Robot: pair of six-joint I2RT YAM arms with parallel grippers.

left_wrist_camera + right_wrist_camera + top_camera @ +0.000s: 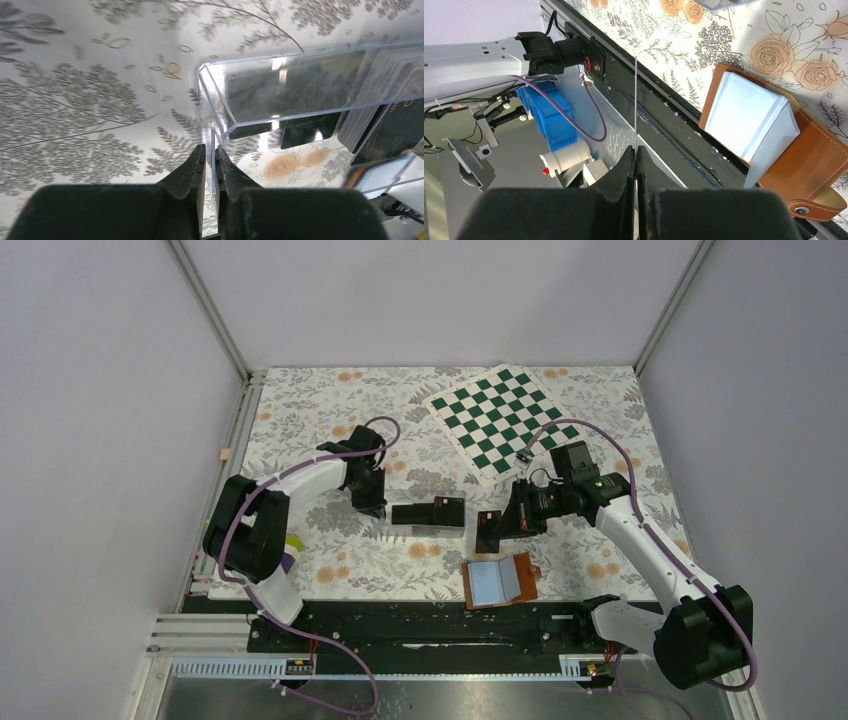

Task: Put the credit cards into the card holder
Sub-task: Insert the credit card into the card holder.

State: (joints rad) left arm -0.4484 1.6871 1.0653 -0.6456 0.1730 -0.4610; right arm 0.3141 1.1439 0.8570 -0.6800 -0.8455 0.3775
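1. Left claw is down at the left end of the clear box, and its two fingers are pinched together on the box's thin end wall. The plastic sits right between them.
2. The box lies around the middle of the table, long side running left to right on the flowered cloth.
3. Inside it you can see the cards: a dark stack towards the right end, and more dark cards lying flat beside it.
4. Over to the right claw: its fingers are squeezed tight on a single black card, gripped by one edge. From the wrist view it shows only as a thin line sticking out past the tips.
5. That card hangs just off the right end of the box, above the cloth. It does not touch the table.
6. The wallet lies open by the near edge of the table, right of centre and just on the near side of the held card, apart from it.
7. Its pale blue sleeves are fanned upward, with the snap tab out on the right flap.
8. A green-and-white chessboard lies tilted at the far edge, right of centre, well apart from the left claw.
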